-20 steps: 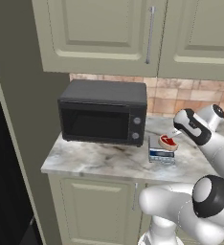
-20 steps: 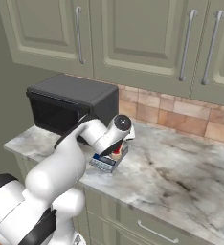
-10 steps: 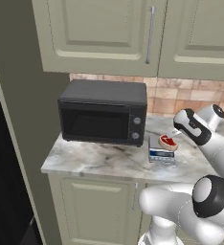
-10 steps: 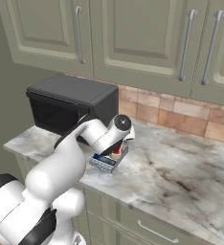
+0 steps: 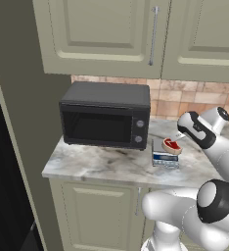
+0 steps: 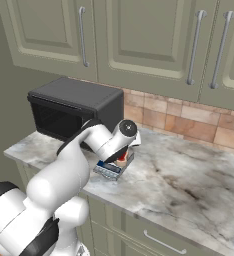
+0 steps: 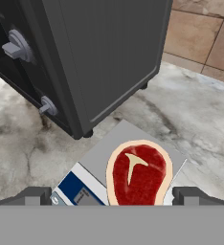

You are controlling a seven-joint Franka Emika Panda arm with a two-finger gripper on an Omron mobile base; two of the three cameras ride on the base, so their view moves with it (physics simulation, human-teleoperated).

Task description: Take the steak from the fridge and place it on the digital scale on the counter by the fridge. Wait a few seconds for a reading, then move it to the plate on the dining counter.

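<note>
The steak, red with a tan rim and a white T mark, lies flat on the grey digital scale, whose blue-and-white display faces the counter's front. My gripper hovers just above it, open, with one fingertip on each side of the steak and clear of it. From the base, the steak sits on the scale right of the microwave, with my hand just to its right. The right base view shows the scale and a sliver of steak under my wrist.
A black microwave stands close to the scale's left on the marbled counter. Its side and knobs loom near my hand. Green-grey wall cabinets hang above. A tiled backsplash runs behind. Dark fridge casing rises at the far left.
</note>
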